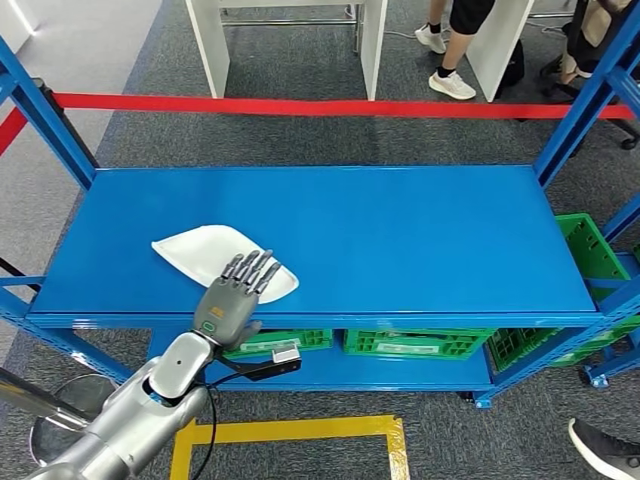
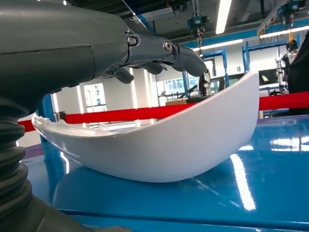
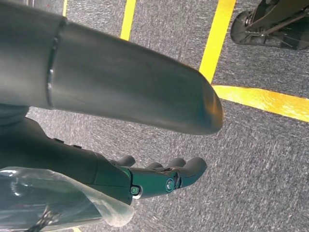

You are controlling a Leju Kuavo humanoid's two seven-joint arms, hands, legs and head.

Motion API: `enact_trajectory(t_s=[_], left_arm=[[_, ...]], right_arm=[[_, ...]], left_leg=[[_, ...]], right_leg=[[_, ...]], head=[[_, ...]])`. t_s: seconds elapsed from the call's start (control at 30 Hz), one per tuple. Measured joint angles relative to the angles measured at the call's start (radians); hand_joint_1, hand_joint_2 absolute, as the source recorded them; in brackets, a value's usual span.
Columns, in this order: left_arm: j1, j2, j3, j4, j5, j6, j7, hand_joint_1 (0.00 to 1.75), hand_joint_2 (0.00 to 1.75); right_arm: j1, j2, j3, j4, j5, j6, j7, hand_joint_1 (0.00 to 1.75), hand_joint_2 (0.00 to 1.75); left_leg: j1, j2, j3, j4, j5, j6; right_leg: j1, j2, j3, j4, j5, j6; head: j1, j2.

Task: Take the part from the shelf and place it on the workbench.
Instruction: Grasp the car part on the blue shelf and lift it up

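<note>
head view shows the white part [image 1: 219,257] lying on the blue shelf [image 1: 392,230], the left robot hand [image 1: 240,288] spread over it, gripping nothing. the right robot hand [image 3: 160,176] hangs open and empty. lifting and carrying to the bench remain.

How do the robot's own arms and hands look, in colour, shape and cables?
The left arm is silver, built of rounded shiny segments, with a black cable running beside it. The left hand is grey, with darker slender fingers and a small green ring mark on its back. In the left wrist view a grey ribbed cover sits behind it. The right hand is dark grey, with rounded fingertips and small screws.
</note>
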Motion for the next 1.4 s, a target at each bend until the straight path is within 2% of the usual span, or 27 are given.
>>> enact_trajectory(t_s=[0.53,1.4], left_arm=[[-0.031,-0.031,0.007,0.053,0.034,-0.011,0.001,0.0,1.75],[-0.033,-0.034,0.021,0.05,0.059,-0.03,0.0,0.0,1.75]], right_arm=[[-0.01,0.0,-0.021,0.019,0.031,0.001,-0.007,0.0,0.0],[-0.002,0.0,-0.019,0.024,0.018,0.007,0.004,0.0,0.0]], left_leg=[[0.0,0.0,0.0,0.0,0.0,0.0],[0.0,0.0,0.0,0.0,0.001,0.0]], right_leg=[[0.0,0.0,0.0,0.0,0.0,0.0],[0.0,0.0,0.0,0.0,0.002,0.001]], head=[[0.0,0.0],[0.0,0.0]])
